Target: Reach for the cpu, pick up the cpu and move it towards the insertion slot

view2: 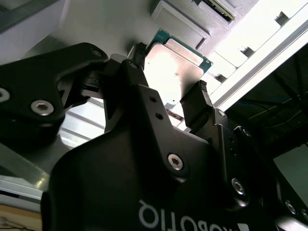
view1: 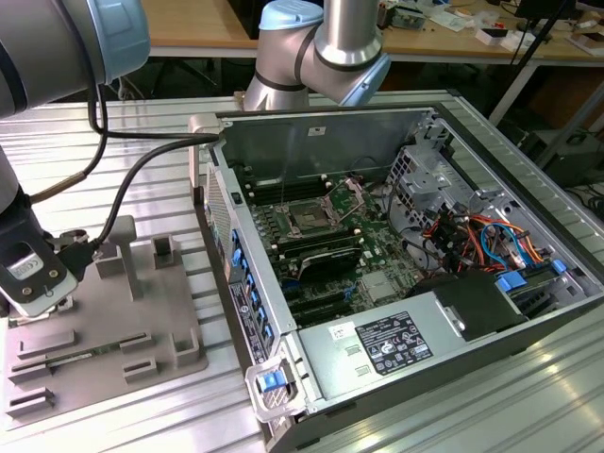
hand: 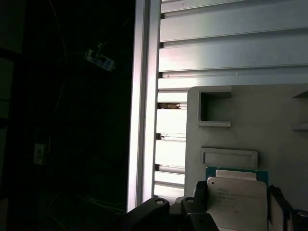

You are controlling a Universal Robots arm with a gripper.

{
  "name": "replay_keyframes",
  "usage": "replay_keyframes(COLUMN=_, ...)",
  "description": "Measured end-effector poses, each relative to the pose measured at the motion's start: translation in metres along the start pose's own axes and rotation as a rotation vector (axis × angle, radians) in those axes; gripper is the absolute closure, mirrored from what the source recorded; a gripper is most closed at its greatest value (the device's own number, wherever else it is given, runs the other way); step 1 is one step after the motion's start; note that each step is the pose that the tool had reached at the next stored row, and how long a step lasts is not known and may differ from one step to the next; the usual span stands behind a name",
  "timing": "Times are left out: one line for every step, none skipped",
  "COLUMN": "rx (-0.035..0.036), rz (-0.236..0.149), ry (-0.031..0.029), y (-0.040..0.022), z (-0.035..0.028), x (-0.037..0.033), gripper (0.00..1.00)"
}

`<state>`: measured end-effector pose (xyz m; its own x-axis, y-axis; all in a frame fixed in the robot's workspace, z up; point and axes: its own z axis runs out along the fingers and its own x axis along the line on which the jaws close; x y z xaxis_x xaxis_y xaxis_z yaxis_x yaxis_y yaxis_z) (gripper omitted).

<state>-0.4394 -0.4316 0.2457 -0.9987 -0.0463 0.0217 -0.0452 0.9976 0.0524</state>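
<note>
So the gripper (view2: pixel 171 71) has its fingers pinched tight on opposite edges of the cpu (view2: pixel 179 61), over the grey fixture plate (view1: pixel 113 330) at the exterior view's left, well apart from the insertion slot (view1: pixel 310 219) inside the open computer case (view1: pixel 311 137).

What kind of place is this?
Probably a robotics lab: a robot arm with its claw closed on the cpu, an opened computer case on an aluminium bench, cluttered desks behind.
</note>
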Motion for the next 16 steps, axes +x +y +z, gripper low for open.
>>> replay_keyframes(rx=0.0, rz=0.0, ry=0.0, y=0.0001, z=-0.0007, x=0.0001, gripper=0.45)
replay_keyframes(rx=0.0, rz=0.0, ry=0.0001, y=0.0001, z=-0.0012, x=0.0, gripper=0.45)
replay_keyframes(rx=0.0, rz=0.0, ry=0.0001, y=0.0001, z=-0.0017, x=0.0001, gripper=0.45)
replay_keyframes(rx=0.0001, rz=0.0, ry=0.0001, y=0.0001, z=-0.0024, x=0.0001, gripper=0.45)
replay_keyframes(rx=0.0, rz=0.0, ry=0.0, y=0.0002, z=-0.0028, x=0.0001, gripper=0.45)
replay_keyframes(rx=-0.0002, rz=0.0, ry=-0.0003, y=0.0002, z=-0.0032, x=0.0001, gripper=0.45)
replay_keyframes(rx=-0.0001, rz=0.0, ry=-0.0001, y=0.0002, z=-0.0036, x=0.0001, gripper=0.45)
replay_keyframes(rx=0.0, rz=0.0, ry=0.0001, y=0.0002, z=-0.0041, x=0.0001, gripper=0.45)
replay_keyframes(rx=0.0, rz=0.0, ry=0.0, y=0.0003, z=-0.0048, x=0.0001, gripper=0.45)
replay_keyframes(rx=0.0, rz=0.0, ry=0.0, y=0.0003, z=-0.0053, x=0.0001, gripper=0.45)
replay_keyframes(rx=-0.0001, rz=0.0, ry=-0.0001, y=0.0003, z=-0.0056, x=0.0001, gripper=0.45)
replay_keyframes(rx=-0.0001, rz=0.0, ry=-0.0001, y=0.0003, z=-0.0059, x=0.0001, gripper=0.45)
replay_keyframes(rx=0.0, rz=0.0, ry=0.0, y=0.0003, z=-0.0066, x=0.0002, gripper=0.45)
replay_keyframes(rx=0.0001, rz=0.0, ry=0.0001, y=0.0004, z=-0.0071, x=0.0002, gripper=0.45)
replay_keyframes(rx=0.0001, rz=0.0, ry=0.0002, y=0.0004, z=-0.0078, x=0.0002, gripper=0.45)
replay_keyframes(rx=0.0, rz=0.0, ry=0.0001, y=0.0005, z=-0.0086, x=0.0002, gripper=0.45)
